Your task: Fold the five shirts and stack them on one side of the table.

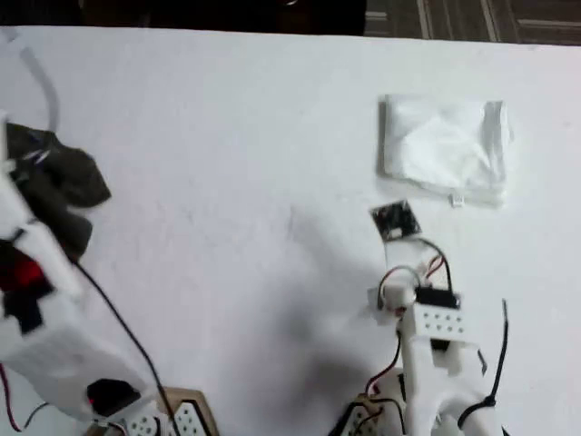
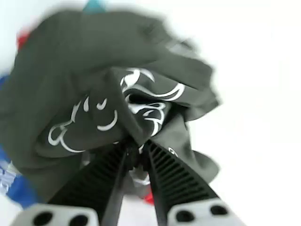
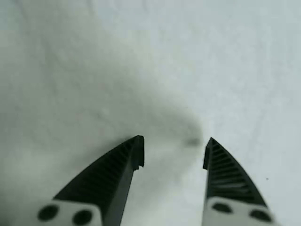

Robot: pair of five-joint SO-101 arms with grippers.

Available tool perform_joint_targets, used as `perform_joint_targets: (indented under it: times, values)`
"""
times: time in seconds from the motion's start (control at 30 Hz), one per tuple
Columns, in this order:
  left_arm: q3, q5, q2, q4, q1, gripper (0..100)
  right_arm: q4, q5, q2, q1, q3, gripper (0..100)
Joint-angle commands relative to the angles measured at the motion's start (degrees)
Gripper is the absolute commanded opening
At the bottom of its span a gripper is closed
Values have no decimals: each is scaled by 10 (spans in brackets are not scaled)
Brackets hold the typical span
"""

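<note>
The dark shirt [image 2: 117, 84] is soft, matte charcoal cloth bunched into loose folds, with curling white line print across its middle; the left gripper [image 2: 138, 153] has its black ribbed fingers [image 2: 174, 174] pressed together on a gathered fold of it, pinching the fabric at the tips; around the edges of this bundle show slivers of other cloth, blue [image 2: 14, 183], red [image 2: 23, 40] and a scrap of teal [image 2: 94, 5]; in the high view the dark bundle sits at the table's left edge, at the end of the white left arm; the white shirt [image 1: 445, 150] lies folded into a rough, slightly crumpled rectangle on the far right part of the table, well apart from the dark one, with a small tag at its near edge; the right gripper [image 3: 174, 151] hangs over bare tabletop near that shirt, its two tapered fingers spread wide with nothing between them; the table [image 1: 227, 136] is smooth, plain white; beyond its far edge runs a dark floor [image 1: 472, 18] with pale lines.
</note>
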Motion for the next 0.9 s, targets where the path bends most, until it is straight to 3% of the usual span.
perform_joint_targets:
  times: [0.0,0.23,0.4,0.53,0.67,0.77,0.87]
  values:
    - [58,29,-159,10,120,25,-26,-3,-36,7,12,208]
    - [246,74,-287,9,358,25,-27,-3,-65,5,28,208]
    - [356,79,-304,-6,456,26,-27,-3,-65,5,28,208]
    - [418,62,-302,-28,469,50,-27,-3,-65,5,28,208]
    - [415,43,-306,-27,465,199,-27,-3,-65,5,28,208]
    - [356,43,-312,-6,426,204,-27,-3,-65,5,28,208]
    - [321,36,-324,1,345,190,-27,-3,-65,5,28,208]
